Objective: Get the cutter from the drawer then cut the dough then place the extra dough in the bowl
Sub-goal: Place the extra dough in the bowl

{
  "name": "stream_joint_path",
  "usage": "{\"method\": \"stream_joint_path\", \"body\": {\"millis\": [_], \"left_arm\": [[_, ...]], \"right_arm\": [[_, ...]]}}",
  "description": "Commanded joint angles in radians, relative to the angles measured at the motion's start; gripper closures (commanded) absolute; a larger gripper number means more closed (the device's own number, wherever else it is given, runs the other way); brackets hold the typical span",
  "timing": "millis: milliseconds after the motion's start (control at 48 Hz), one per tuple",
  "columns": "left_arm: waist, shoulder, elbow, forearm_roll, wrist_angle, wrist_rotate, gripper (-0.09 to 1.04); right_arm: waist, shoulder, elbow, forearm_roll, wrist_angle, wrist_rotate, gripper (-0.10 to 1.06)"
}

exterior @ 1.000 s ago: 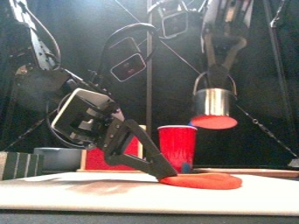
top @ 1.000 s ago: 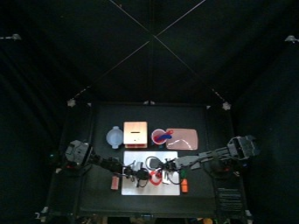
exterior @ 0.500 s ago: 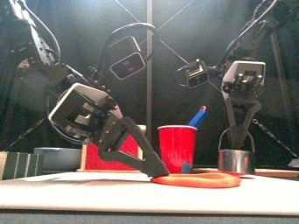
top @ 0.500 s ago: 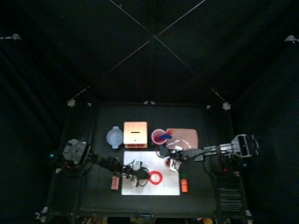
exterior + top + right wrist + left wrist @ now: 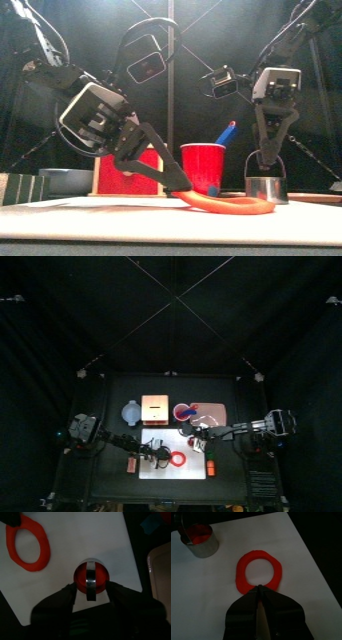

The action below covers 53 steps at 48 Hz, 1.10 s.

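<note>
The left tool point(image 5: 260, 588) is clamped shut on the near edge of the red dough ring point(image 5: 240, 571). It has risen a little in the last half second. In the front view, the pinched end of the ring now curls up off the white board point(image 5: 94, 213), where it lay flat before. The other end still rests on the board.

The right tool point(image 5: 92, 587) hangs over the cutter point(image 5: 265, 187). The cutter stands on the board just right of the ring, as it did half a second ago (a second ago it was up in the air). The right tool's jaws stand apart, one on either side of the wire handle. Whether either jaw touches the wire is hard to make out. A round of red dough fills the cutter.

Behind the ring stands a red cup point(image 5: 205, 168) with a blue knife point(image 5: 227, 131) in it. The left tool hides part of the red drawer front point(image 5: 118, 178). The bowl point(image 5: 130, 411) sits well apart from the board, towards the back left of the surface point(image 5: 127, 388), just beside the box point(image 5: 155, 409).
</note>
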Motion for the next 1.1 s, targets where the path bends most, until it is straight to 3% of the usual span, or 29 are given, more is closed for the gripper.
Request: {"method": "stream_joint_path", "body": {"millis": [21,396,604,938,1104], "left_arm": [[0.003,-0.049,-0.002,0.006,-0.003,0.002,0.40],[0.020,-0.146,0.058,0.006,-0.005,-0.003,0.35],[0.026,-0.152,0.061,-0.034,-0.005,-0.005,0.10],[0.046,-0.273,0.193,-0.081,0.094,-0.006,0.10],[0.054,-0.268,0.179,-0.081,0.094,-0.003,0.10]], "right_arm": [[0.002,-0.028,-0.026,-0.003,-0.020,0.002,-0.02],[0.002,-0.034,-0.031,-0.003,-0.037,0.002,-0.02],[0.002,-0.032,-0.031,-0.003,-0.044,0.002,-0.02],[0.003,-0.025,-0.041,-0.003,-0.063,0.000,-0.02],[0.003,-0.018,-0.043,-0.002,-0.077,0.002,-0.02]]}}
